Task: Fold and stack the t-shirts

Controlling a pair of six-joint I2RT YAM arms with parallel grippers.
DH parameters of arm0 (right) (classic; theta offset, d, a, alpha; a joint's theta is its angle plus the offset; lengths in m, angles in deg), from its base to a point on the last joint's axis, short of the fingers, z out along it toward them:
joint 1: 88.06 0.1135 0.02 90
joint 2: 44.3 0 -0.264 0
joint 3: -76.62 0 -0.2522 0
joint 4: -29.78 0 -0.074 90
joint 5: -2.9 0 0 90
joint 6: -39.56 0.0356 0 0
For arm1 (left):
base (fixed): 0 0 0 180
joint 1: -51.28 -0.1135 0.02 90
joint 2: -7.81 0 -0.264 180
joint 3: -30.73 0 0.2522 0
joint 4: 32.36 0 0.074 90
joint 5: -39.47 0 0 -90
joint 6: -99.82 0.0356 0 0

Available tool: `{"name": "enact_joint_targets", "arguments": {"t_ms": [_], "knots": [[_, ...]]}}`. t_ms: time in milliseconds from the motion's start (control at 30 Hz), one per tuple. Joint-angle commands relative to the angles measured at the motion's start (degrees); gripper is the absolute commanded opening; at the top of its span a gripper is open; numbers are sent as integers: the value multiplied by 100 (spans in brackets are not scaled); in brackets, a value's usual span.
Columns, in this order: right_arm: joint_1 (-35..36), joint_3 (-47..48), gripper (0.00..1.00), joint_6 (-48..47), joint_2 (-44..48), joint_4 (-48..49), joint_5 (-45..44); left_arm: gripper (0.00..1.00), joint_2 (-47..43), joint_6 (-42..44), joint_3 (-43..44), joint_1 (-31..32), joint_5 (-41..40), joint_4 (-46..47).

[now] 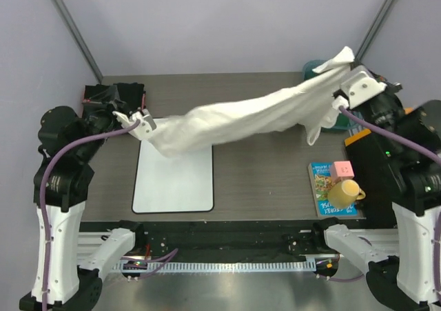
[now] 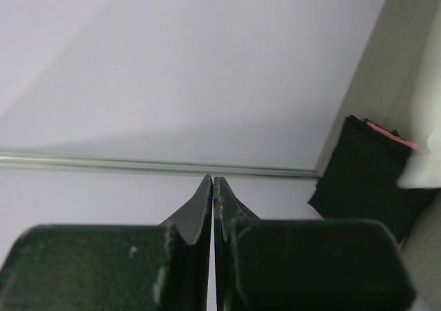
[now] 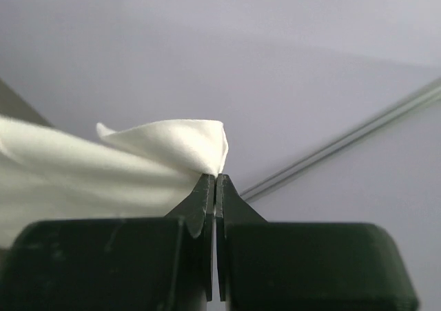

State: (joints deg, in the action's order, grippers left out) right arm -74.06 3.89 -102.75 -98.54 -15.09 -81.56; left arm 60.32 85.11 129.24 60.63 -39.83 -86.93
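Observation:
A white t-shirt (image 1: 241,121) hangs stretched in the air across the table from my right gripper towards my left one. My left gripper (image 1: 141,123) is shut and empty near the shirt's loose left end, above the back edge of the white board. In the left wrist view the jaws (image 2: 213,180) are pressed together with no cloth past the tips, and a bit of white cloth (image 2: 424,166) shows at the right edge. My right gripper (image 1: 342,96) is shut on the shirt's right end, raised at the back right. A corner of the shirt (image 3: 172,145) sticks out past its tips (image 3: 216,178). Black t-shirts (image 1: 114,94) lie piled at the back left, with a pinkish-red edge (image 2: 389,132).
A white board with a black rim (image 1: 173,180) lies flat left of centre. A teal-green item (image 1: 313,68) sits at the back right, behind the shirt. A picture book (image 1: 329,190), a pink cube (image 1: 342,169) and a yellow cup (image 1: 343,192) lie at the right.

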Motion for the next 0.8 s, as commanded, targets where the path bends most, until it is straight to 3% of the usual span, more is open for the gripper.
{"name": "enact_joint_targets", "arguments": {"t_ms": [0,167,267,367,500,567,600,700,767], "knots": [[-38,475,1,-507,-121,605,-527,0,258,-331,-11,-38,240,1064],[-38,-130,1,-754,-586,1678,-625,0,1330,-268,585,-38,-524,1462],[-46,-429,1,-684,-833,2029,-624,0,1674,-540,675,85,60,1218],[-38,-659,1,-701,-930,2170,-633,0,1675,-916,-62,479,755,1146],[-38,-975,1,-807,-1027,2469,-370,23,1859,-1884,-950,1410,1223,1480],[-46,-914,1,-667,-1150,2601,-343,14,2139,-2209,-1180,1701,1093,1681],[-38,-862,1,-588,-1298,2671,-239,0,2262,-2298,-1224,1902,753,1795],[-3,-659,1,-255,-1641,3083,-132,0,2518,-2701,-1294,1966,120,2506],[129,-685,1,-165,-1887,4285,-307,0,2562,-2808,-1478,1975,-129,3146]]}}
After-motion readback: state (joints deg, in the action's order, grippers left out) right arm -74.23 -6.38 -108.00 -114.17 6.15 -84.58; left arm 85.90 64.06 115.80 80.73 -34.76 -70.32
